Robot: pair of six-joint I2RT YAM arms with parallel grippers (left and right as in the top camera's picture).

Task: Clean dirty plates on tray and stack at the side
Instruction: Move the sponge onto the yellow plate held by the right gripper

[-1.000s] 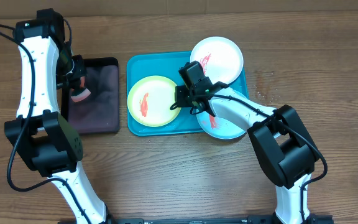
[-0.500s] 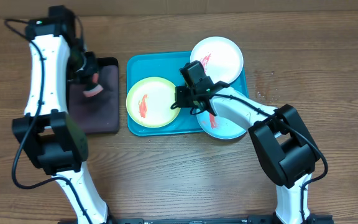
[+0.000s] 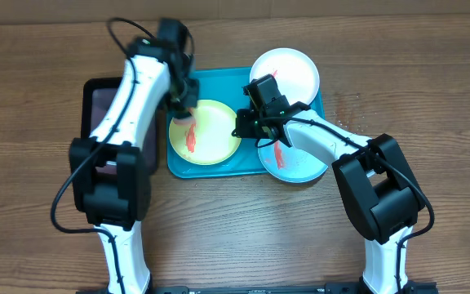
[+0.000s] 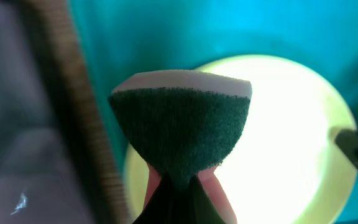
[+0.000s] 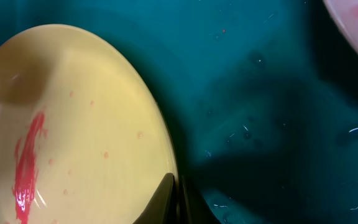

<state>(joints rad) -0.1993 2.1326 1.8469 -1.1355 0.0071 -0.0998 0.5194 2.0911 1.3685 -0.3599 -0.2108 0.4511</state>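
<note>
The lime-green-rimmed plate [image 3: 206, 132] lies at the left of the turquoise tray [image 3: 219, 82] with a red smear on it. It also shows in the left wrist view [image 4: 291, 143] and the right wrist view [image 5: 73, 124]. My right gripper [image 3: 238, 131] is shut on its right rim [image 5: 174, 186]. My left gripper [image 3: 184, 106] is shut on a sponge [image 4: 182, 127], pale side down, just above the plate's left part. The white plate [image 3: 288, 73] with red smears sits at the tray's back right. The pale mint-blue plate [image 3: 296, 163] lies at the front right, partly under my right arm.
A smaller black tray [image 3: 104, 122] stands left of the turquoise tray, partly covered by my left arm. Brown wooden table [image 3: 431, 98] lies all around, with a few small red spots right of the tray.
My left gripper has carried the sponge from over the black tray rightward to above the lime-green-rimmed plate. My right gripper stays shut on that plate's rim.
</note>
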